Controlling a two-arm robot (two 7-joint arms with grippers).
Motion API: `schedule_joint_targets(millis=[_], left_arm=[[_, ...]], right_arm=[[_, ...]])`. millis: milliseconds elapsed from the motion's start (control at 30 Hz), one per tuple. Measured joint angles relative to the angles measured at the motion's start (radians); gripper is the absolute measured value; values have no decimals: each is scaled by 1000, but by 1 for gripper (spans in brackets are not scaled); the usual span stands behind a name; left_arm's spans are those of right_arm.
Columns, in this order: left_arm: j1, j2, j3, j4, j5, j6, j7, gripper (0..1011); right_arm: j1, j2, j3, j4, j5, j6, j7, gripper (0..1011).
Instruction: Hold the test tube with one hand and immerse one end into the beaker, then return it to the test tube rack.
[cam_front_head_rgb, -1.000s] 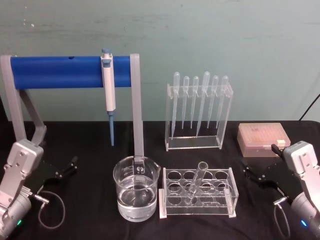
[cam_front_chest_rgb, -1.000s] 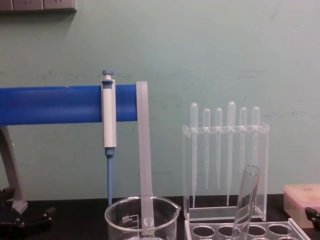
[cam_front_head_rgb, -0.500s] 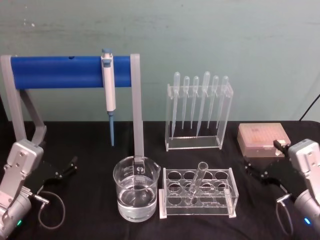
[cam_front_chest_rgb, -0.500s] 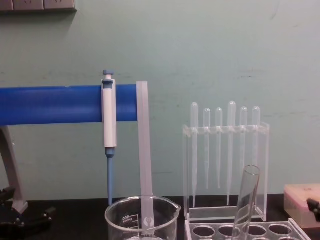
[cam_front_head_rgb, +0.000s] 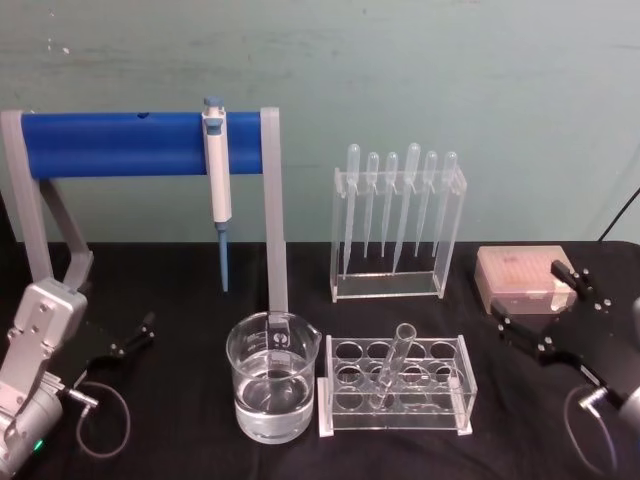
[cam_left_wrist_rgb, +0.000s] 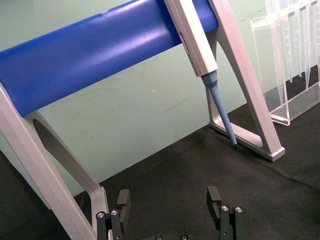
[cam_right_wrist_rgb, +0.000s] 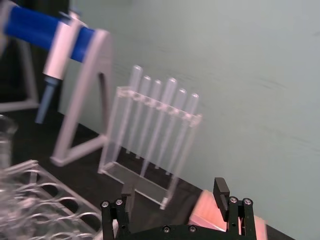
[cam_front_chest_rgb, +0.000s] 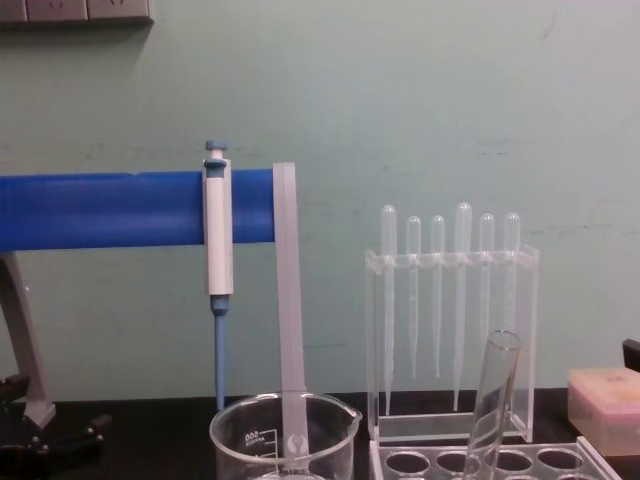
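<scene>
Clear glass test tube (cam_front_head_rgb: 392, 365) near the front edge of the bench (cam_front_head_rgb: 190, 290) looks slick and brittle: grip below its rim. Left tool (cam_left_wrist_rgb: 169, 200) and right tool (cam_front_head_rgb: 533, 298) gape empty at the sides.

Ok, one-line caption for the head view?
Test tube leaning in the rack beside the part-filled beaker; left gripper and right gripper open, flanking them, empty.

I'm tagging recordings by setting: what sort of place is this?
Likely a lab bench: a pipettor hangs on a blue stand, bulb pipettes stand racked, and a beaker sits beside a test tube rack.
</scene>
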Motion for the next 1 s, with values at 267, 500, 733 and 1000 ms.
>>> schedule_joint_targets(millis=[267, 500, 733, 1000], left_arm=[[0, 0, 0, 0, 0, 0, 0, 1000], [0, 0, 0, 0, 0, 0, 0, 1000], [0, 0, 0, 0, 0, 0, 0, 1000], [0, 0, 0, 0, 0, 0, 0, 1000]], right_arm=[[-64, 83, 17, -52, 96, -57, 198, 1002], [-27, 111, -23, -32, 152, -82, 410, 1002], [53, 69, -74, 17, 175, -85, 562, 1002], [133, -8, -103, 94, 187, -87, 648, 1002]])
